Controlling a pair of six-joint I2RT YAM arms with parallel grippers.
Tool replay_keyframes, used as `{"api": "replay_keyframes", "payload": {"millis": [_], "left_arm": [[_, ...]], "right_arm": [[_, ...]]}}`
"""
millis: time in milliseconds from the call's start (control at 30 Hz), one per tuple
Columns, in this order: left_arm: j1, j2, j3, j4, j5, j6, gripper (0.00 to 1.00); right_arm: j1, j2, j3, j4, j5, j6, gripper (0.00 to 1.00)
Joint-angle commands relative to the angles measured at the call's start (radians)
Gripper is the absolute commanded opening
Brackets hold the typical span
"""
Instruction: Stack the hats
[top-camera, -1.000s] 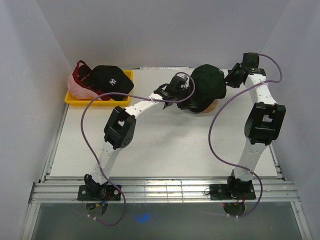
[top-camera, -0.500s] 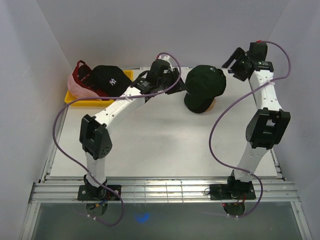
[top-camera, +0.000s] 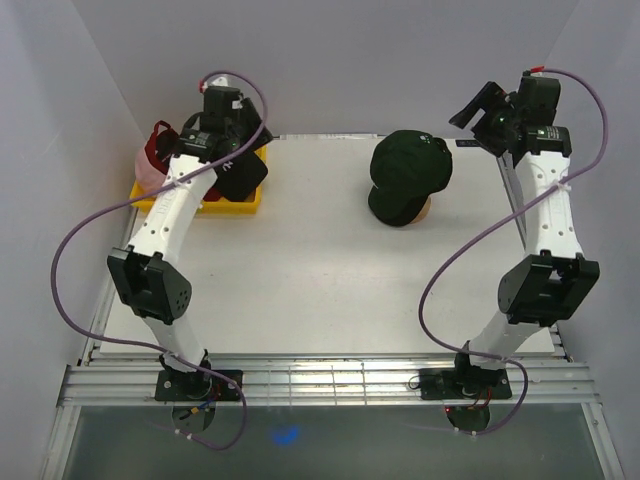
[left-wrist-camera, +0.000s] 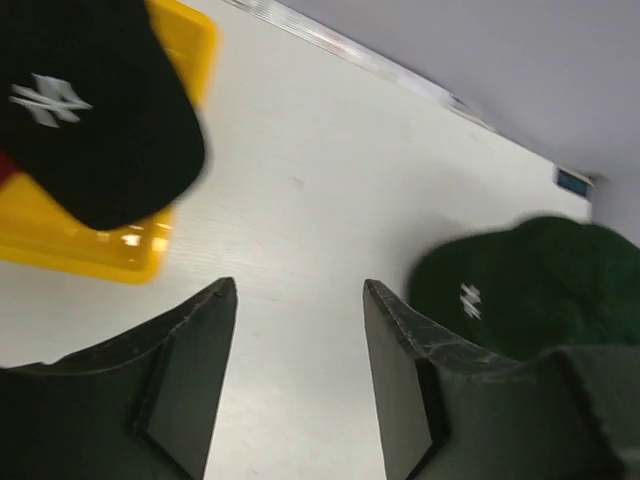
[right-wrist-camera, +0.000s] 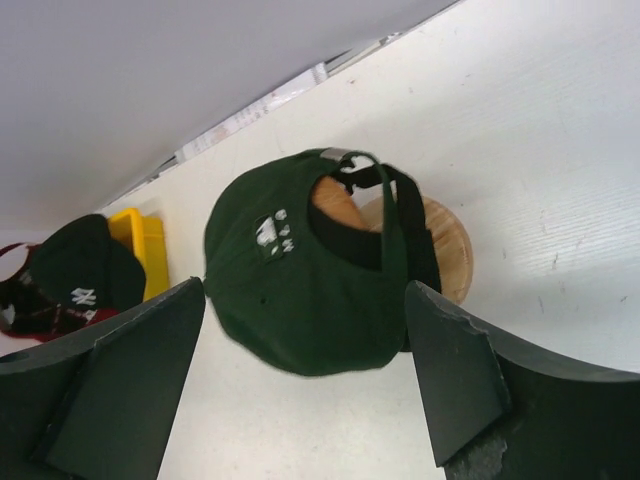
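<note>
A dark green hat (top-camera: 410, 170) sits on the wooden stand (top-camera: 426, 211) at the back right of the table, with nothing holding it. In the right wrist view the green hat (right-wrist-camera: 300, 290) shows its back strap and the wooden stand (right-wrist-camera: 447, 240) under it. My right gripper (top-camera: 472, 108) hangs behind and to the right of it, open and empty (right-wrist-camera: 305, 290). A black hat (left-wrist-camera: 90, 110) with a white logo lies on the yellow tray (left-wrist-camera: 90, 250) at the back left, beside a dark red hat (top-camera: 160, 136) and a pink hat (top-camera: 150, 177). My left gripper (top-camera: 238, 150) hovers over the tray, open and empty (left-wrist-camera: 299, 290).
White walls close in the table on the left, back and right. The tray (top-camera: 250, 203) is in the back-left corner, against the walls. Purple cables loop from both arms. The metal rail with the arm bases (top-camera: 330, 382) runs along the near edge.
My left arm has swung from the green hat across to the tray at the back left, its jaws widening. My right gripper opened and drew back and up from the hat.
</note>
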Motion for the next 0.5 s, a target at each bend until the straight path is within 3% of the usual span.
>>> {"api": "replay_keyframes", "payload": {"millis": [0, 167, 233, 467], "left_arm": [[0.116, 0.041, 0.055, -0.125, -0.176, 0.045, 0.65], [0.272, 0.101, 0.057, -0.107, -0.252, -0.007, 0.65], [0.320, 0.118, 0.075, -0.107, -0.282, -0.027, 0.65], [0.446, 0.191, 0.162, -0.134, -0.278, -0.038, 0.64]], "right_arm": [[0.009, -0.160, -0.065, 0.031, -0.075, -0.006, 0.86], [0.093, -0.314, -0.249, 0.072, -0.109, -0.028, 0.86], [0.193, -0.367, -0.333, 0.097, -0.106, -0.031, 0.86], [0.305, -0.412, -0.469, 0.163, -0.118, -0.047, 0.85]]}}
